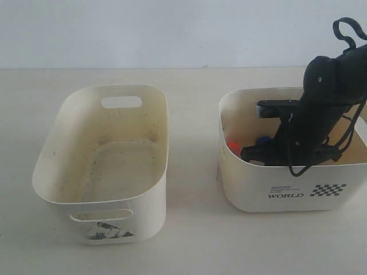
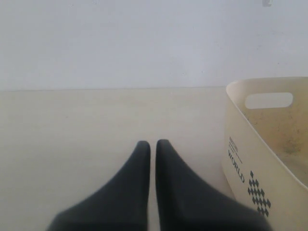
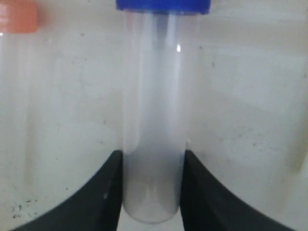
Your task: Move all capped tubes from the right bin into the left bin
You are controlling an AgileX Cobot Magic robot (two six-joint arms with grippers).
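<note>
The right gripper (image 3: 153, 161) is down in the right bin (image 1: 287, 195), its jaws pinching the base of a clear, blue-capped tube (image 3: 154, 96) lying on the bin floor. The tube's long axis runs straight out from the jaws, cap outermost. The left gripper (image 2: 153, 147) is closed, empty and well apart.

Light reaches me soft and even, no clear source — the left bin (image 1: 155, 189) and right bin (image 1: 252, 189) leave only faint shadows on the table (image 1: 195, 246). The exterior view looks pale and slightly grainy. On the left wrist view the left gripper (image 2: 153, 144) blurs toward the lens. On the right wrist view the tube (image 3: 154, 120) is milky and soft-edged — one small glint near its cap (image 3: 162, 5).
</note>
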